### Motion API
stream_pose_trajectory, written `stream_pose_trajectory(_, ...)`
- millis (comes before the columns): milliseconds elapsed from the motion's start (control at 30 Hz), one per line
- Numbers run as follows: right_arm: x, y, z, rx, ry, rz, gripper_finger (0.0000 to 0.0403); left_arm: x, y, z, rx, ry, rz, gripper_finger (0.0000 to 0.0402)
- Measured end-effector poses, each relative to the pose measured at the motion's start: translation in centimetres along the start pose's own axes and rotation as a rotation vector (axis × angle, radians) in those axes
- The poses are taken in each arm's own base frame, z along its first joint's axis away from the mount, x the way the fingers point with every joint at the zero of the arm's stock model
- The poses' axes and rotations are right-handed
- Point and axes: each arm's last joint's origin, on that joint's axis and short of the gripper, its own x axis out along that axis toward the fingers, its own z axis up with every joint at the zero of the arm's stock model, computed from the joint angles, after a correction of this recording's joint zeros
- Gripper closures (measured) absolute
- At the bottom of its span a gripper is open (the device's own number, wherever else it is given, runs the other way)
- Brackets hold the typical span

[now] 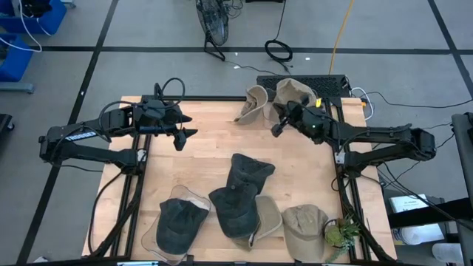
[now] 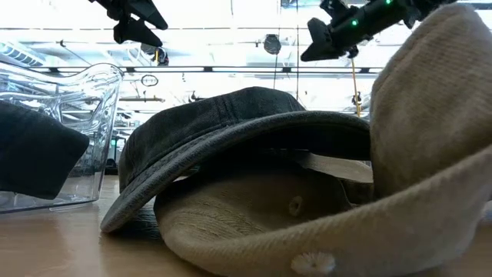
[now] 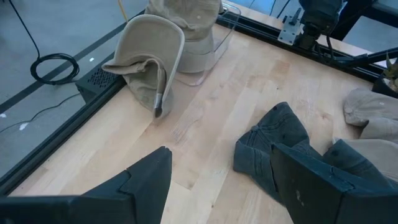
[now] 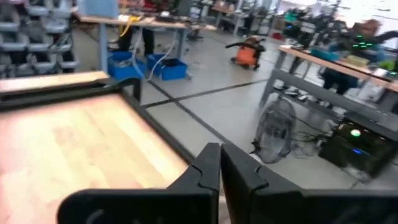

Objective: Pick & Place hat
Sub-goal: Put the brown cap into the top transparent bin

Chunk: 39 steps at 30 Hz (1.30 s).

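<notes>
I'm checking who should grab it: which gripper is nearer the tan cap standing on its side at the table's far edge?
Right. The right gripper hovers just beside the tan cap; the left gripper is across the table, well away.

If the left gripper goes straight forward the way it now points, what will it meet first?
Probably the bare table. The open left gripper points down and forward at the wood, between the tan hat and the dark hat; depth is unclear.

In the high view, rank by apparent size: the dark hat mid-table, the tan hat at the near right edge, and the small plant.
1. Dark hat and tan hat: look about alike, so I will not rank them.
2. Small plant: clearly smallest.
</notes>
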Motion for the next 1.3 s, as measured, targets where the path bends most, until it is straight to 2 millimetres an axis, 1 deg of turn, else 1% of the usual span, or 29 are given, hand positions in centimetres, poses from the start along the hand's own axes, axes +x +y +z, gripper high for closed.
stream_pose_trajectory(133, 0.9, 1.5, 0.9, -0.046, 0.055, 0.039, 0.0402, 0.0, 0.0, 0.0, 0.000, 0.000, 0.000, 0.0131)
stream_pose_trajectory(333, 3.6, 4.5, 1.6, -0.192, 0.217, 0.089, 0.0402, 0.0, -0.1, 0.2, -0.002, -0.022, -0.006, 0.0131)
stream_pose_trajectory(600, 7.9, 8.3, 2.0, -0.522, 0.422, 0.164, 0.0401, 0.0, -0.2, 0.5, -0.005, -0.046, -0.036, 0.0131)
stream_pose_trajectory(667, 8.8, 9.0, 1.8, -0.629, 0.466, 0.179, 0.0402, 0.0, -0.2, 0.5, -0.005, -0.046, -0.036, 0.0131)
stream_pose_trajectory(767, 9.8, 10.1, 1.1, -0.823, 0.510, 0.151, 0.0398, 0.0, -0.2, 0.5, -0.005, -0.045, -0.036, 0.0131)
stream_pose_trajectory(833, 10.2, 10.6, 0.5, -0.945, 0.532, 0.134, 0.0387, 0.0, -0.2, 0.5, -0.004, -0.044, -0.037, 0.0131)
stream_pose_trajectory(933, 10.7, 11.4, -0.6, -1.040, 0.553, 0.162, 0.0356, 0.0, -0.2, 0.4, -0.004, -0.037, -0.036, 0.0131)
stream_pose_trajectory(1033, 11.0, 11.8, -1.3, -1.065, 0.567, 0.175, 0.0319, 0.0, -0.1, 0.2, -0.002, -0.014, -0.032, 0.0131)
stream_pose_trajectory(1167, 11.2, 11.9, -1.6, -1.104, 0.566, 0.221, 0.0273, 0.0, -0.1, -0.1, 0.000, 0.010, -0.026, 0.0131)
stream_pose_trajectory(1300, 11.7, 11.4, -1.6, -1.153, 0.548, 0.321, 0.0245, 0.0, -0.1, -0.1, -0.022, 0.017, -0.025, 0.0131)
